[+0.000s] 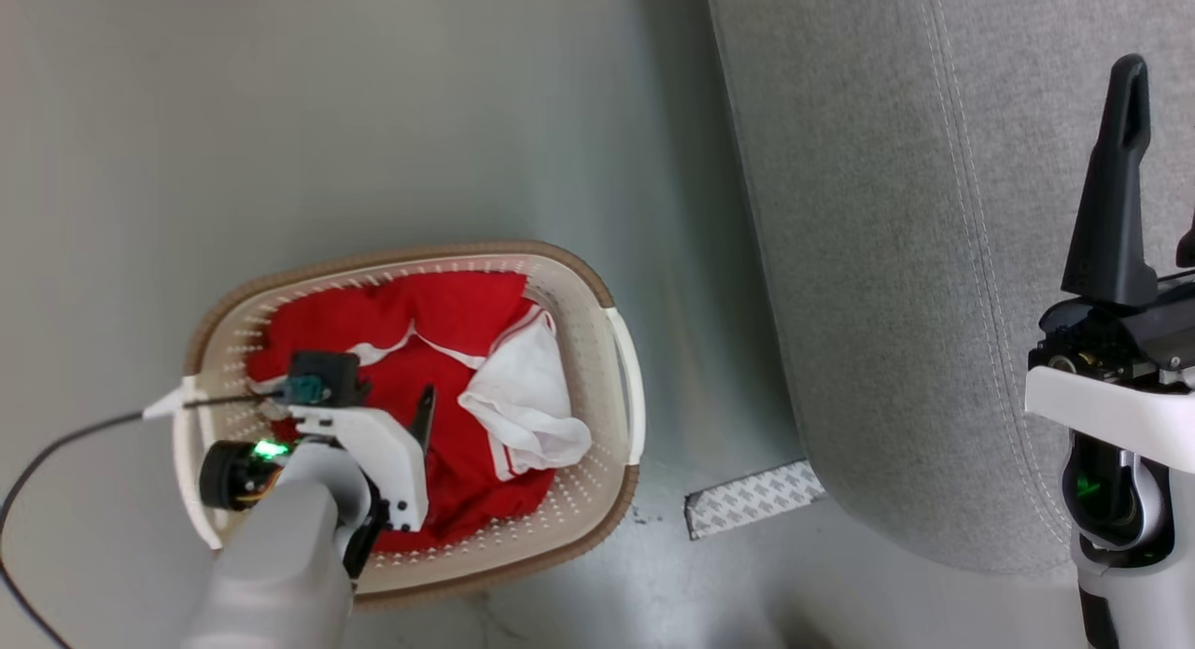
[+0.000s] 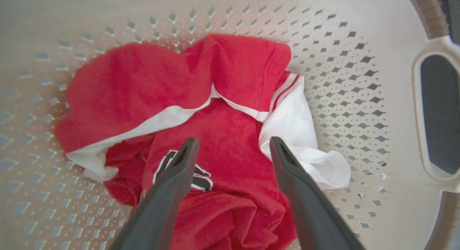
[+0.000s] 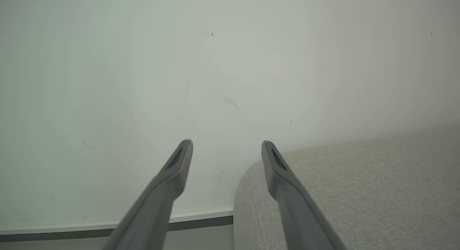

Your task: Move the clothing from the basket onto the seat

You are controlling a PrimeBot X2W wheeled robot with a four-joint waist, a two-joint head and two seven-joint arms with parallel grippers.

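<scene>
The left fingers [image 2: 176, 178] stand spread wide and empty inside the basket [image 2: 359, 63], with the red clothing [image 2: 143, 84] lying between and just beyond their tips. The right fingers [image 3: 174, 171] are likewise spread and empty, with the seat [image 3: 359, 189] below them.
</scene>
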